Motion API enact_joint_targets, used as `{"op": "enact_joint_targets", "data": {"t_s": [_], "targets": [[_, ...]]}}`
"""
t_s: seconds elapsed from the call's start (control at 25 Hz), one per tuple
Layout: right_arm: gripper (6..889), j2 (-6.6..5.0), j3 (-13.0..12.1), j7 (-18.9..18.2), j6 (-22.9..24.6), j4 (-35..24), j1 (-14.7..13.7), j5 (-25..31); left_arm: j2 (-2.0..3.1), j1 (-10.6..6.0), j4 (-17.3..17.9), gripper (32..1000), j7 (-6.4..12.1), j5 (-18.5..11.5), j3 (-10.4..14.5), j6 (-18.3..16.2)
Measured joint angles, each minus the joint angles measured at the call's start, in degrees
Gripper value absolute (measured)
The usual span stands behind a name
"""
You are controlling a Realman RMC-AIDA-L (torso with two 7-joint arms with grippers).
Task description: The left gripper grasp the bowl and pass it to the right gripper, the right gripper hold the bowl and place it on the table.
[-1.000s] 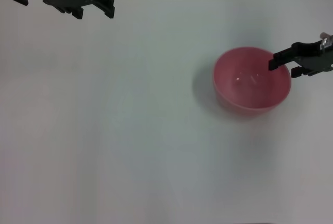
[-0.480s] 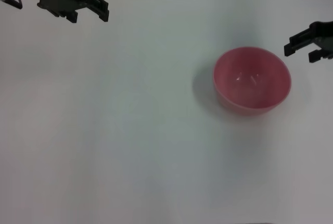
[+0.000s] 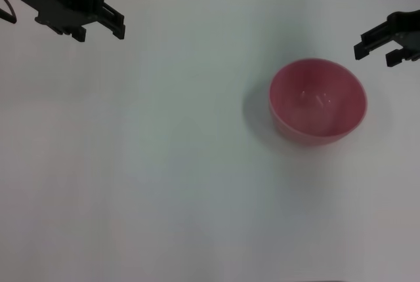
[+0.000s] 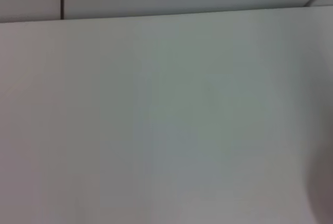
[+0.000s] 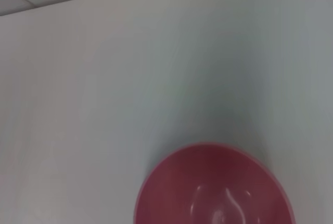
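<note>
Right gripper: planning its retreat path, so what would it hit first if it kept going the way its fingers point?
The slim black right gripper points toward the robot's left and down at the pink plastic bowl; the bowl lies ahead, though height is unclear.

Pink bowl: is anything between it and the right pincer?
Nothing visible. The round pink plastic bowl stands upright on the plain white table, apart from the right pincer, which hovers just beyond its far right rim with only bare table between. The left pincer sits far left.
</note>
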Motion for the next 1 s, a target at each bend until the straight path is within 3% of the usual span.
{"op": "enact_joint_targets", "data": {"t_s": [1.0], "targets": [[703,0.0,0.14,-0.2,-0.15,0.18,0.06,0.25,0.03,-0.37,-0.09,796,-0.07,-0.56,-0.18,0.03]]}}
